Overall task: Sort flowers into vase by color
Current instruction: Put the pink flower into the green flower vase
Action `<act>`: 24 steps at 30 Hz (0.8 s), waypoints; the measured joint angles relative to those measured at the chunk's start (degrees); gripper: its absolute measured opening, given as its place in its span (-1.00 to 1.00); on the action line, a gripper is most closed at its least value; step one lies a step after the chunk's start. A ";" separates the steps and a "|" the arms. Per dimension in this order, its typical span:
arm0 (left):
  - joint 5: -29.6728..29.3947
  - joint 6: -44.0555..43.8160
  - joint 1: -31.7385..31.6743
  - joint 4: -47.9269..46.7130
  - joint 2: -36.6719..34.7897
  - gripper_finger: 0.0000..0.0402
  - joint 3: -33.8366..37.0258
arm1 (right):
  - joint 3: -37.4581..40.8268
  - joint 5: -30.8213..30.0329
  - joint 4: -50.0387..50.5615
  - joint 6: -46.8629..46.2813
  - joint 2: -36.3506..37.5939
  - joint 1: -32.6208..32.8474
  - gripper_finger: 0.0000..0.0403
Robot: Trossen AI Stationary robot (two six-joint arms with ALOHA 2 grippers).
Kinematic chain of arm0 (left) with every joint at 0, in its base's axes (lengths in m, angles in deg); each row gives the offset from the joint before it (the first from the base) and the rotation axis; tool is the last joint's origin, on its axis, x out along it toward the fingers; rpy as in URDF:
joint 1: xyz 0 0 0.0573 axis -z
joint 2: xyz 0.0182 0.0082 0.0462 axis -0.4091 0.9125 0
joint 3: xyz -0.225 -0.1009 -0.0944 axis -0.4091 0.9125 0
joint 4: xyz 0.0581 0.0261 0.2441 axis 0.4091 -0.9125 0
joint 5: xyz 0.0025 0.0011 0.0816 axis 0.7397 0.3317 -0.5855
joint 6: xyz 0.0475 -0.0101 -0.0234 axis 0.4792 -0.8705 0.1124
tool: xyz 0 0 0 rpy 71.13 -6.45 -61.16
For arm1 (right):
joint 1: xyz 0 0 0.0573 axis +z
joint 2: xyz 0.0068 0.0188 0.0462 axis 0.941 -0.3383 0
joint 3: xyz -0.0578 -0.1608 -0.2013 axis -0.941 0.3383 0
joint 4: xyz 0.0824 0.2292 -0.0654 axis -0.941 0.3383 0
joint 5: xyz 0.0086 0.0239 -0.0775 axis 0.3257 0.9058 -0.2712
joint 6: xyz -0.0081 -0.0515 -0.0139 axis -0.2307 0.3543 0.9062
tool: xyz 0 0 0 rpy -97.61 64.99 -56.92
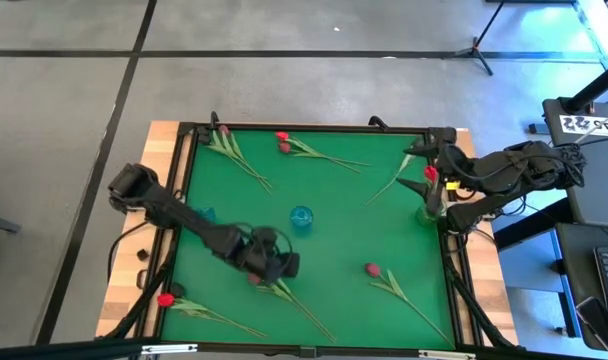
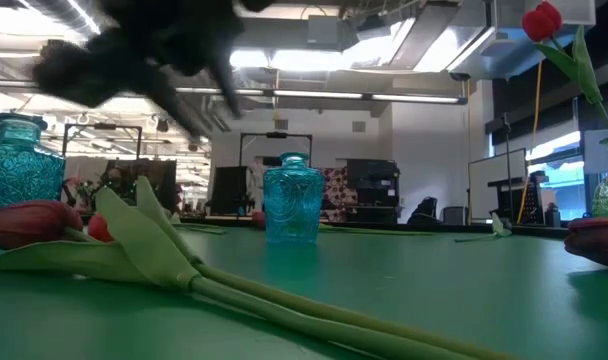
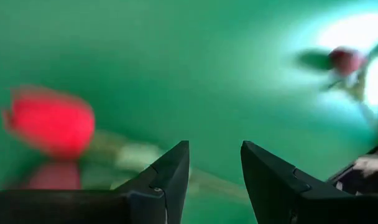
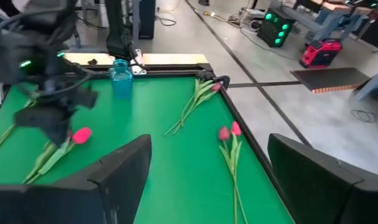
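A red tulip (image 1: 255, 279) lies on the green mat, its stem (image 1: 304, 310) running toward the near edge. My left gripper (image 3: 214, 149) hovers open just above it, with the head (image 3: 52, 121) off to one side of the fingers and nothing between them. A second red tulip (image 1: 372, 268) lies to its right. A blue vase (image 1: 301, 217) stands mid-table. A green vase (image 1: 428, 211) at the right edge holds one red tulip (image 2: 541, 20) upright. My right gripper (image 4: 207, 143) hangs open, raised beside that vase.
More tulips lie at the far edge (image 1: 224, 132) (image 1: 282, 142), at the far right (image 1: 404, 170) and at the near left corner (image 1: 165, 298). Another teal vase (image 2: 24, 160) stands by the left arm. A black frame (image 1: 304, 128) rims the mat.
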 joint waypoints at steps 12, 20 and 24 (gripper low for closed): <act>-1.94 -18.22 4.89 -11.27 4.43 -0.30 -4.94 | 0.00 -1.26 0.02 -0.06 -0.81 0.00 0.59; 0.37 -23.38 4.52 -16.24 4.28 -0.30 -5.36 | 0.00 -1.28 0.11 0.13 -0.76 0.00 0.59; 0.28 -24.35 3.14 -16.22 5.13 -0.30 -4.21 | 0.00 -1.26 1.17 0.09 -0.76 0.00 0.59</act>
